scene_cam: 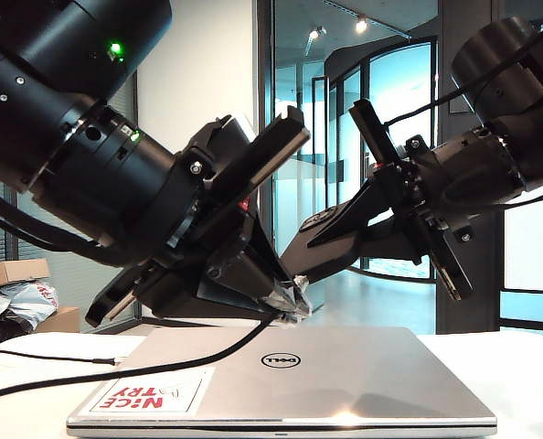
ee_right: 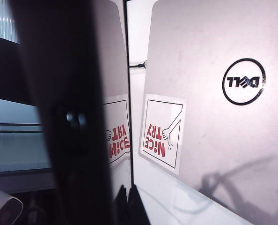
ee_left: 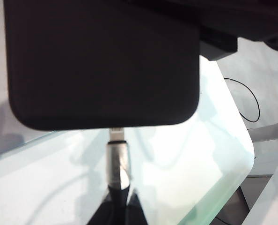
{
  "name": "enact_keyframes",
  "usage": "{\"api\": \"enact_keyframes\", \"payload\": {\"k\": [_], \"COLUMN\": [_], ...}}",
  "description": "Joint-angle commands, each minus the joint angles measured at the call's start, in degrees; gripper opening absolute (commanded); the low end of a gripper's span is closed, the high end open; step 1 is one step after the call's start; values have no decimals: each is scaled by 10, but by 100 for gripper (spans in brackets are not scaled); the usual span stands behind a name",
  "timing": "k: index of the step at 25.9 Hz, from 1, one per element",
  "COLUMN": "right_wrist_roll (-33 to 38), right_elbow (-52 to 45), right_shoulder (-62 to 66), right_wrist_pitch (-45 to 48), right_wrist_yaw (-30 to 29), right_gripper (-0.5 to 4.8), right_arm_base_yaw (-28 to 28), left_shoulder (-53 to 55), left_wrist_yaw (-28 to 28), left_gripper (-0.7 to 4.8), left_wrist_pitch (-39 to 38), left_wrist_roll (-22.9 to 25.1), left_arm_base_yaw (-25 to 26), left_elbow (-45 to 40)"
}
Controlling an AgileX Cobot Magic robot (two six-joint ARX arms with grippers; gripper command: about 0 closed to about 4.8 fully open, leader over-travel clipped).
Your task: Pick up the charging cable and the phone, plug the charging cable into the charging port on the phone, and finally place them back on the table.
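Both grippers hang close together above the silver laptop. My left gripper (scene_cam: 288,309) (ee_left: 119,199) is shut on the charging cable's silvery plug (ee_left: 115,159). Its black cord (scene_cam: 162,361) trails down across the laptop lid toward the left. The plug's white tip meets the bottom edge of the phone (ee_left: 101,61), a matte-black slab with rounded corners; how deep it sits I cannot tell. My right gripper (scene_cam: 386,215) (ee_right: 128,199) is shut on the phone (scene_cam: 331,240) (ee_right: 83,117), held tilted in the air. The phone's glossy side mirrors the laptop's sticker.
A closed silver Dell laptop (scene_cam: 326,380) (ee_right: 223,140) with a "NICE TRY" sticker (scene_cam: 148,395) lies on the white table (scene_cam: 527,366) under both grippers. A second thin black cord with a dark tip (scene_cam: 61,358) lies at the left. Cardboard boxes (scene_cam: 15,272) stand beyond.
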Motion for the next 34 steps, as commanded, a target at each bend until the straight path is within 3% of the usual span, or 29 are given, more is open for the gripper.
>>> {"api": "enact_keyframes", "payload": {"k": [1,34], "right_wrist_roll": [-4,-9], "right_elbow": [3,3], "right_shoulder": [-5,-5], "right_wrist_pitch": [17,24], "right_wrist_yaw": [-8,-18], "right_gripper": [-5,-5], "right_arm_base_yaw": [1,18], "left_shoulder": [-2,-2], "left_wrist_yaw": [-2,-2], "left_gripper": [-6,-6], "left_wrist_pitch": [8,8], "left_wrist_roll": [2,2], "left_arm_base_yaw": [1,1], "left_elbow": [1,1]}}
